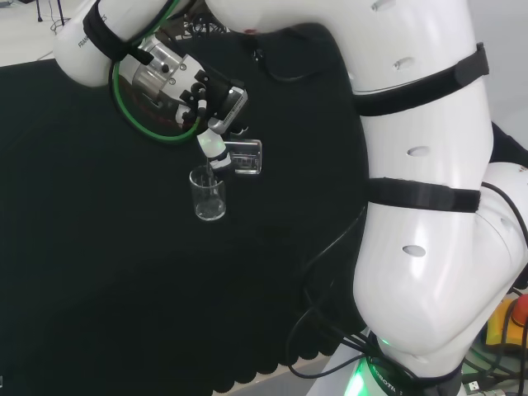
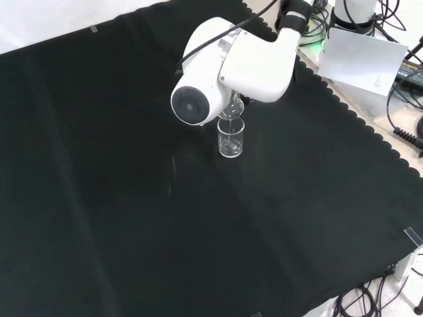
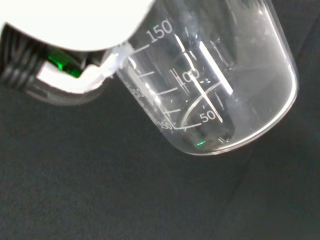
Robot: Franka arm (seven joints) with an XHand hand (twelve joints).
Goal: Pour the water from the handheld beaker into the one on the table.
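In the head view my hand (image 1: 206, 95) is shut on a clear handheld beaker (image 1: 246, 157), which lies tipped almost on its side. Its lip hangs just above a small clear beaker (image 1: 208, 196) standing upright on the black cloth. A thin bright line seems to run from the lip down into the standing beaker. In the front view the standing beaker (image 2: 230, 139) sits right below the arm's white link, with a part of the tilted beaker (image 2: 233, 105) above it. Close up in the wrist view, the held beaker (image 3: 215, 75) has printed marks and a little water pooled low inside, beside a blurred white part of the hand (image 3: 75, 20).
The arm's big white links (image 1: 421, 165) stand at the head view's right, with cables at the base. In the front view a white link with a round grey cap (image 2: 225, 66) stands over the beakers. The cloth's scalloped edge (image 2: 350, 112) and a white box (image 2: 363, 59) lie at the upper right.
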